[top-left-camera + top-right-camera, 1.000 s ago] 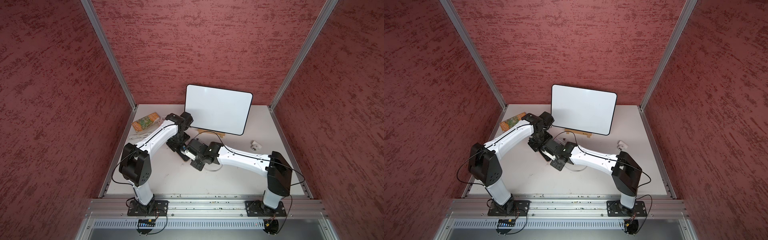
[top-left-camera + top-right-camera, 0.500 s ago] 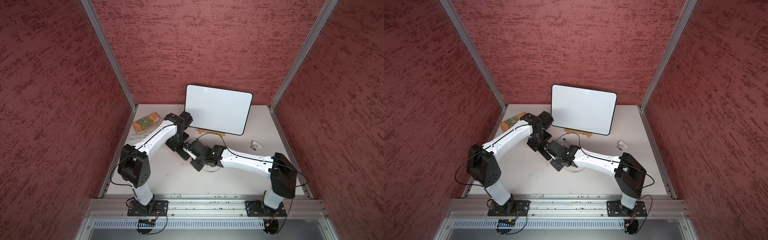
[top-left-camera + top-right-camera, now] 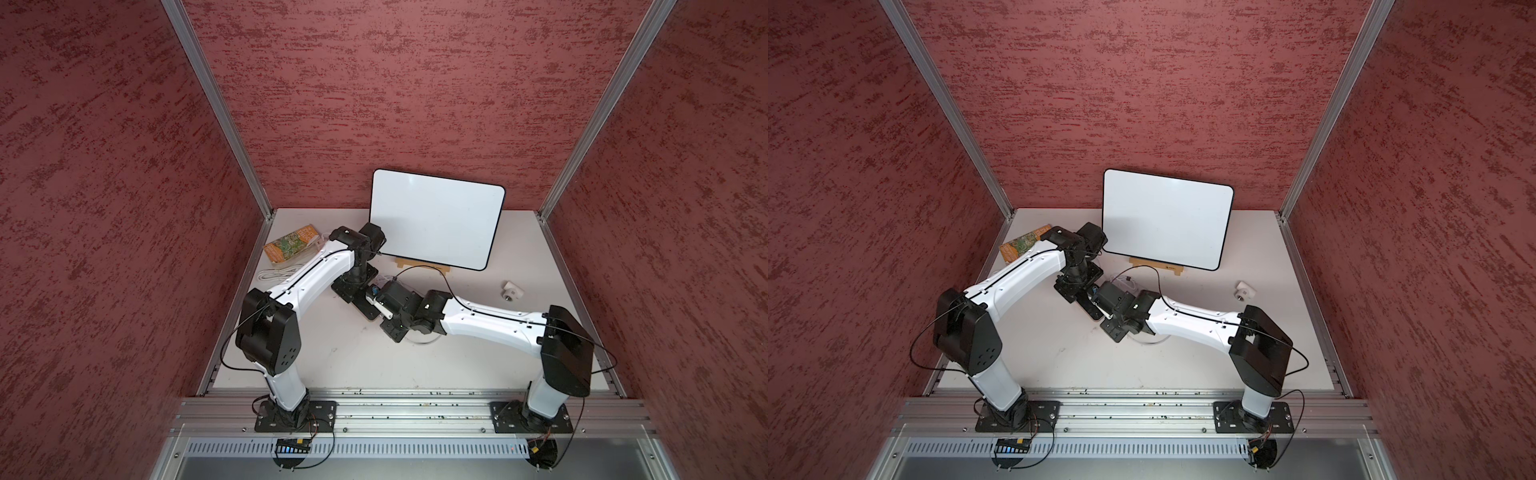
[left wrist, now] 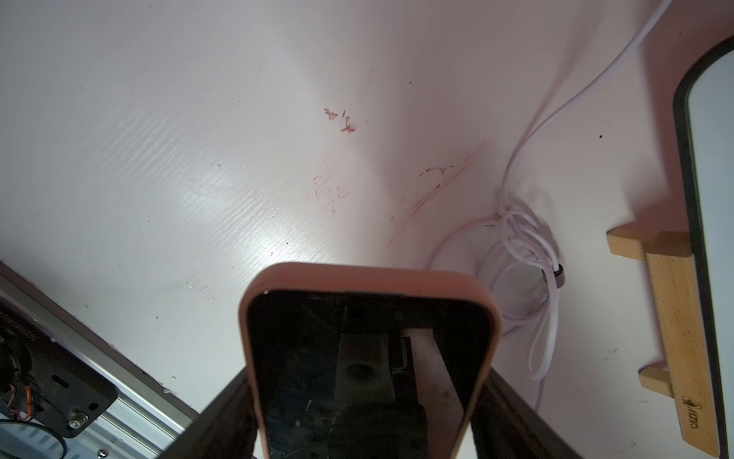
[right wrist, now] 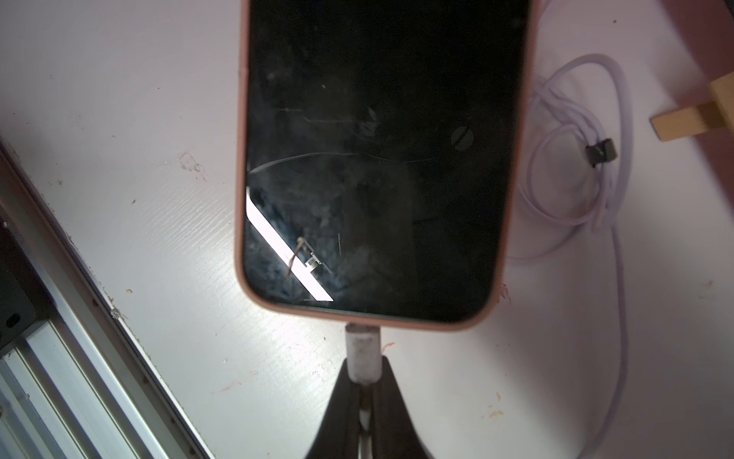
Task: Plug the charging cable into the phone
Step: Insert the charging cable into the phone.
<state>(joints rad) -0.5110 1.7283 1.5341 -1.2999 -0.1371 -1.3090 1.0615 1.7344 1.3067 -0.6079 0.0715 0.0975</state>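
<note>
Closest in the right wrist view, at the bottom centre of the frame, the right gripper (image 5: 363, 375) has its dark fingers (image 5: 341, 397) pinched together on the white connector sleeve of the charging cable (image 5: 362, 349). Just up the frame from them, the sleeve butts against the middle of the short lower edge of the phone (image 5: 377, 159). No silvery tip shows between the two, so the plug looks seated or nearly so, though I cannot tell how deep it sits.

The phone is held up above the pale surface (image 5: 139, 198), screen up. Its long axis runs straight up the frame from the fingers, in line with the connector, so any last push would go along that line with no sideways correction. The cable's loose coil (image 5: 576, 159) rests on the surface at the right of the frame, beside the phone.

Farther along, in the left wrist view, the left gripper (image 4: 365, 373) straddles the phone, one spread finger (image 4: 226, 413) against each long side. That appears to clamp the phone against the push. The right arm is therefore the one at the port end.

Beyond both, in a top view, a white board (image 3: 436, 220) stands on a wooden stand (image 3: 422, 264) at upper centre.
</note>
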